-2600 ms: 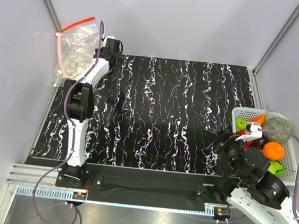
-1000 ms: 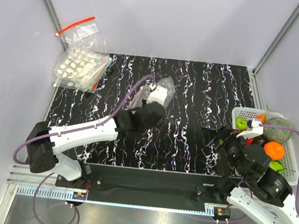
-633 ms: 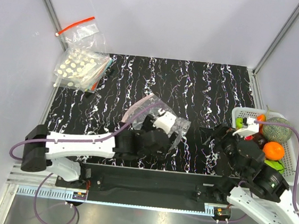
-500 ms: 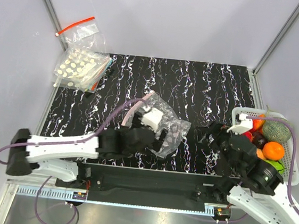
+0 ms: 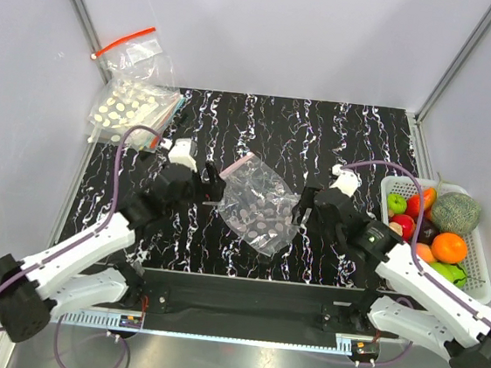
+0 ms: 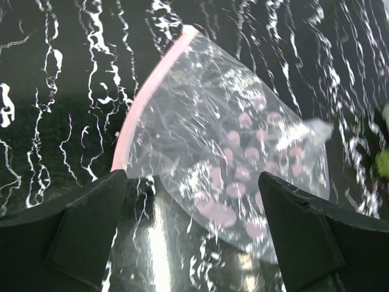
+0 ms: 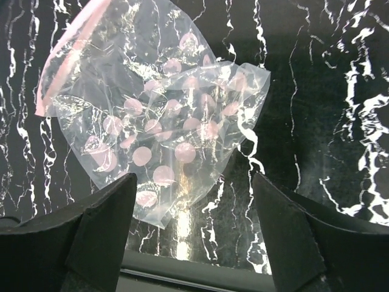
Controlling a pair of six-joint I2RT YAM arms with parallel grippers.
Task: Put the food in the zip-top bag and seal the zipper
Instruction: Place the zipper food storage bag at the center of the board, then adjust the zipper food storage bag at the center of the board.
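The clear crinkly zip-top bag (image 5: 259,205) with pale pink dots lies flat on the black marbled mat, empty. Its pinkish-red zipper (image 5: 237,165) is at the far left edge. My left gripper (image 5: 213,188) is open just left of the bag, touching nothing; in the left wrist view (image 6: 191,176) the bag (image 6: 231,152) and zipper (image 6: 146,103) lie ahead of the jaws. My right gripper (image 5: 304,208) is open just right of the bag; the right wrist view (image 7: 193,179) shows the bag (image 7: 164,121) ahead. The dark green bumpy lump (image 5: 456,211) and orange-red piece (image 5: 427,197) sit in the basket.
A white basket (image 5: 401,181) at the right edge holds round green, red and orange fruits (image 5: 450,248). A stack of white-dotted bags (image 5: 130,112) and a clear bag with a bright red strip (image 5: 130,47) lie at the back left corner.
My left arm brought the bag from the back left to the mat's middle, let it go and drew back left. My right arm swung from the basket to the bag's right side.
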